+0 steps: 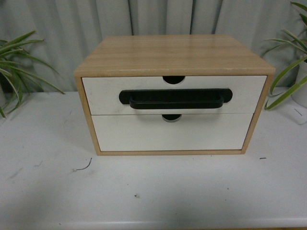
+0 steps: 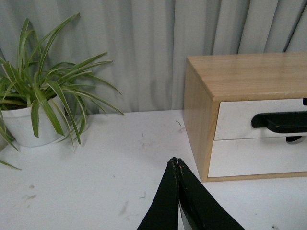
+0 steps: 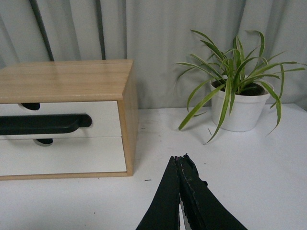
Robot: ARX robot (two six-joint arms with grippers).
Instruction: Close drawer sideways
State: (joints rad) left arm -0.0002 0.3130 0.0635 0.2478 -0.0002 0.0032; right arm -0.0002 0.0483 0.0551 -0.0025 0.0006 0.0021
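Here's the wooden cabinet (image 1: pixel 172 55) sitting square in the middle of the white table (image 1: pixel 144 191), and it's our landmark for everything else. The drawer (image 1: pixel 103 93) with the long black bar handle (image 1: pixel 175 99) occupies the upper slot of the cabinet, its white front lying flush with the cabinet's wooden frame, so it reads as pushed in; a semicircular notch cuts into its top edge just above the handle. Directly beneath it sits the plain lower drawer front (image 1: pixel 172 134), no handle, only its own small notch. Neither arm appears in the front view. From the left wrist view, the left gripper (image 2: pixel 176 163) sits low over the table, off the cabinet's left side and well apart from it, its black fingers pressed together at the tips, clenched on nothing. From the right wrist view, the right gripper (image 3: pixel 180 159) mirrors that off the cabinet's right side, fingers likewise pinched together and holding nothing, a stretch of bare table between it and the cabinet's corner. A potted plant (image 2: pixel 29 124) in a white pot stands beyond the cabinet's left side, and a second potted plant (image 3: pixel 240 108) stands beyond its right. A grey curtain (image 1: pixel 67 28) hangs behind the cabinet.
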